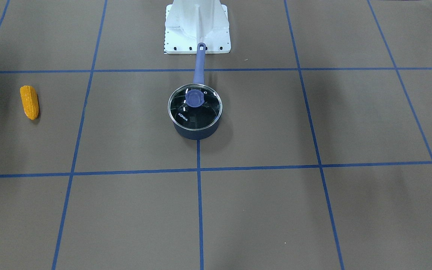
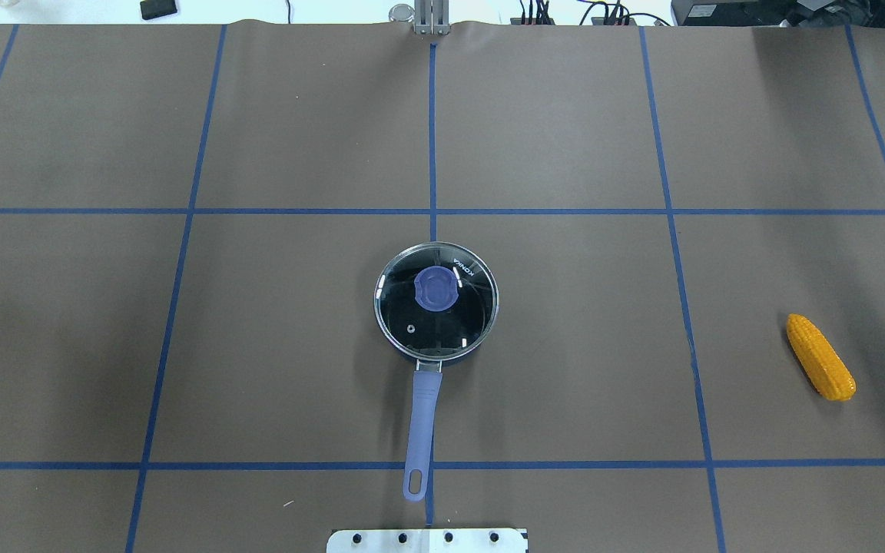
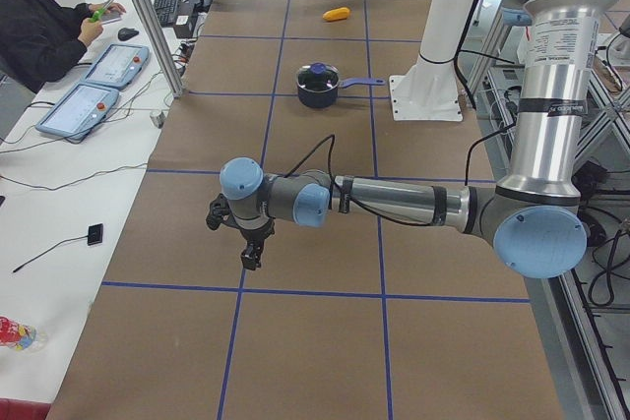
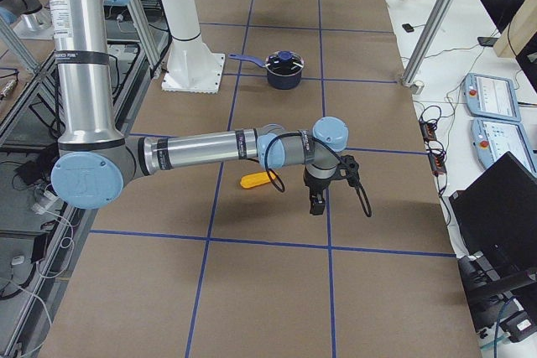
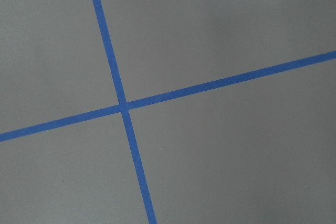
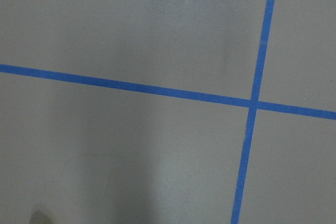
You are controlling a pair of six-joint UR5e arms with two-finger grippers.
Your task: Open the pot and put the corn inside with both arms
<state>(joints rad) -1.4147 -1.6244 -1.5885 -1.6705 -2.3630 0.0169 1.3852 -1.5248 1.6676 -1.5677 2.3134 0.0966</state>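
The dark navy pot (image 1: 197, 129) stands at the table's middle, its purple-blue handle (image 1: 200, 63) pointing at the robot's base. The clear glass lid (image 1: 186, 114) with a purple knob (image 2: 436, 289) sits on it. The orange-yellow corn (image 2: 820, 356) lies far off on the robot's right, but on the left in the front-facing view (image 1: 29, 102). My left gripper (image 3: 251, 253) hangs over bare table far to the pot's left; I cannot tell whether it is open or shut. My right gripper (image 4: 316, 205) hangs just beyond the corn (image 4: 254, 180); I cannot tell its state. Both wrist views show only tape lines.
The white robot pedestal (image 1: 197, 26) stands just behind the pot handle's tip. Blue tape lines grid the brown table. An operator (image 3: 39, 27) sits at a side table with control tablets (image 3: 79, 110) past the far long edge.
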